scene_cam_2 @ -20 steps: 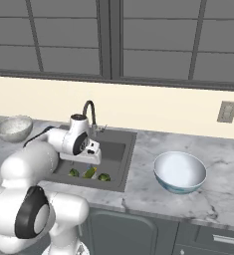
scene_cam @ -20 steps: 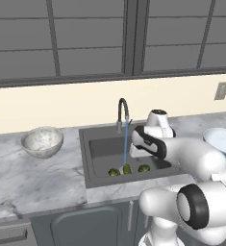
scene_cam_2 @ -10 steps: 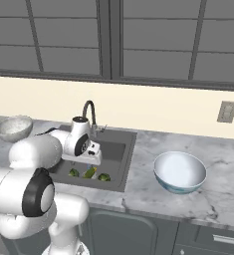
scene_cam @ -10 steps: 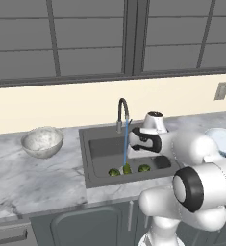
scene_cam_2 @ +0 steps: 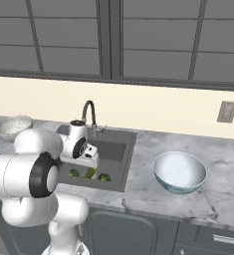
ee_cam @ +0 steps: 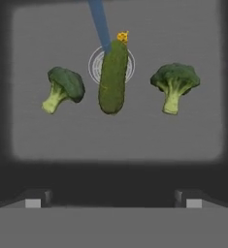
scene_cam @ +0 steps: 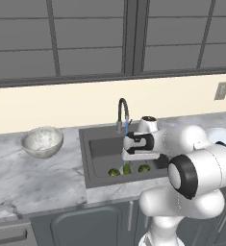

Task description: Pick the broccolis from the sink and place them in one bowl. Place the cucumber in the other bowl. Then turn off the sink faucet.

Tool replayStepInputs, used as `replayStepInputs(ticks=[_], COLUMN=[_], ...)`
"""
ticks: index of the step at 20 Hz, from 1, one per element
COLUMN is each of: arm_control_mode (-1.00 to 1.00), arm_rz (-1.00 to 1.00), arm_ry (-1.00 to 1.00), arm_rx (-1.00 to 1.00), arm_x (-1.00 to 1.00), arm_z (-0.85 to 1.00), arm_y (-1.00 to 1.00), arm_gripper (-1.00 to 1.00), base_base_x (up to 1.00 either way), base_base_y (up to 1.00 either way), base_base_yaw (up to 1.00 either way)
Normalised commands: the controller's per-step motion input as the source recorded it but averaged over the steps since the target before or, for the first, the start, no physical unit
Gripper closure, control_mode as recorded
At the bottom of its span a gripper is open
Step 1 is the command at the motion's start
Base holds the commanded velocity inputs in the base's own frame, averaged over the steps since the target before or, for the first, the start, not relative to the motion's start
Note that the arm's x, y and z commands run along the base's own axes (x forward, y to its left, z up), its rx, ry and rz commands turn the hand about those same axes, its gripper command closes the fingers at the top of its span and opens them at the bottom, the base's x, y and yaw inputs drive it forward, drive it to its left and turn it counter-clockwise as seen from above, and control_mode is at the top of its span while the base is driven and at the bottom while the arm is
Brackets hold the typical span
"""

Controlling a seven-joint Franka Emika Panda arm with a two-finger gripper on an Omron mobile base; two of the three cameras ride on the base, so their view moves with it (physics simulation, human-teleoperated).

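Fingers [ee_cam: 34, 199] spread wide, holding nothing, above dark grey recessed sink [ee_cam: 135, 140]. Smooth elongated green cucumber [ee_cam: 113, 77] lies on round drain, centred ahead, between two lumpy dark-green broccolis [ee_cam: 63, 88] [ee_cam: 174, 85].

White arm bent forward and down, end effector [ee_cam: 113, 198] pointing downward, fingers spread wide, holding nothing

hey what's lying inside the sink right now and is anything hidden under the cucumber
Inside the sink lie a cucumber with a broccoli on one side and another broccoli on the other. The cucumber lies across the round drain, covering its middle. A stream of water runs down there.
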Motion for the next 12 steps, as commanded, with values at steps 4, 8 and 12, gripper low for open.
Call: replayStepInputs(ticks=[4,8,12], arm_control_mode=[-1.0,-1.0,-1.0], arm_rz=[-0.06,-0.08,-0.11], arm_ry=[0.0,0.0,0.0], arm_rx=[0.0,0.0,0.0], arm_x=[0.07,0.14,0.18], arm_z=[-0.26,-0.24,-0.23], arm_y=[0.0,0.0,0.0], arm_gripper=[-1.0,-1.0,-1.0], base_base_x=[0.0,0.0,0.0], base_base_y=[0.0,0.0,0.0], base_base_yaw=[0.0,0.0,0.0])
